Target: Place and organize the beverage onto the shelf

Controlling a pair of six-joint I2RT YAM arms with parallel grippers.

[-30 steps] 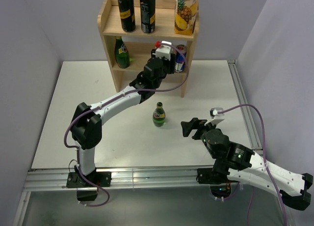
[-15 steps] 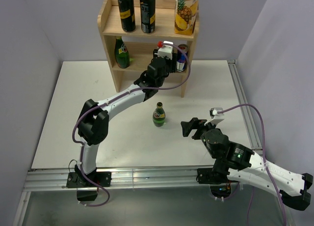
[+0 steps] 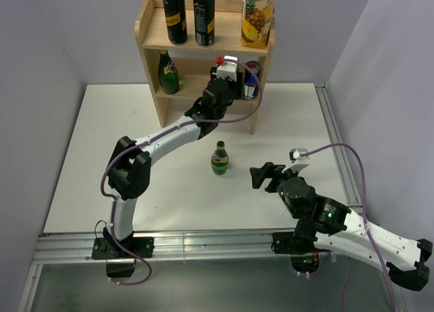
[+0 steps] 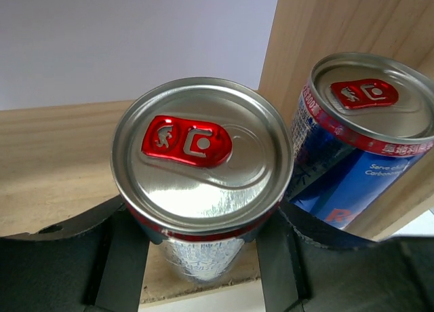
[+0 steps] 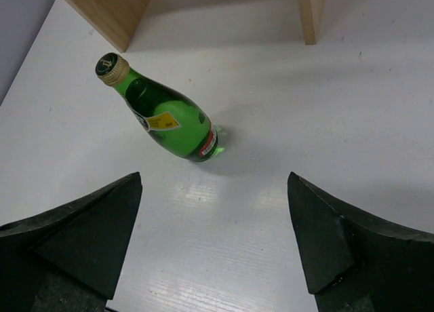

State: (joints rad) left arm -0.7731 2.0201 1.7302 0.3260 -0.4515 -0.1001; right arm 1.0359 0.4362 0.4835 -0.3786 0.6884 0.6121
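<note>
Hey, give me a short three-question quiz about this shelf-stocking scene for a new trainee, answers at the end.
1. True or false: the right gripper holds the green bottle on the table.
2. How many black cans stand on the shelf's top tier?
3. The left gripper clamps: A a carton, B a blue-and-silver can, C a green bottle?
Key: 1 false, it is open and apart; 2 two; 3 B.

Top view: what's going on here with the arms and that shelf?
The left gripper is shut on a blue can, fingers on either side, at the shelf's lower tier beside a second blue can. A green bottle also stands on that tier; two black cans and a juice carton are on top. A second bottle stands on the table, with the right gripper open, facing it.
</note>
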